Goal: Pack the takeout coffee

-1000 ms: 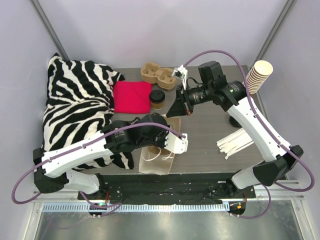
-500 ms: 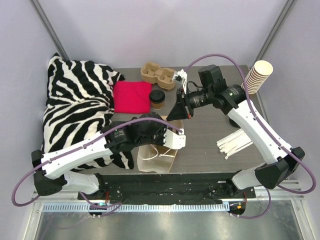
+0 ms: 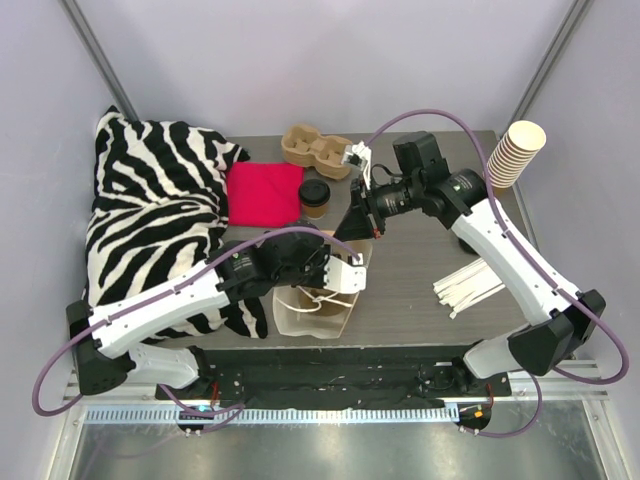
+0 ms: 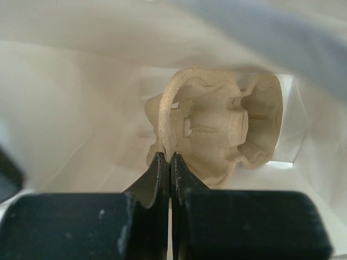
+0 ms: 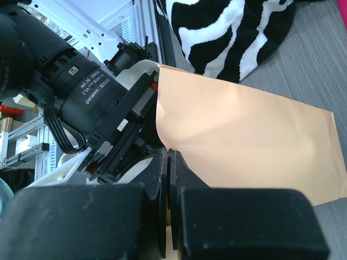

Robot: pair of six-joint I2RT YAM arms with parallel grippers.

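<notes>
The table [image 3: 420, 270] carries a paper bag [image 3: 315, 318]. The left tool [image 4: 169, 158] is squeezed tight on the rim of a cup carrier. The right tool [image 5: 168, 154] is squeezed tight on the bag's far edge. The left one lowers the carrier into the bag. The takeout coffee [image 3: 315, 198] stands behind the bag, not yet inside.

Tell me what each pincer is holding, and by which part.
The left pincer is shut on the rim of a cup carrier in the paper bag. The right pincer is shut on the same bag's paper edge.
</notes>
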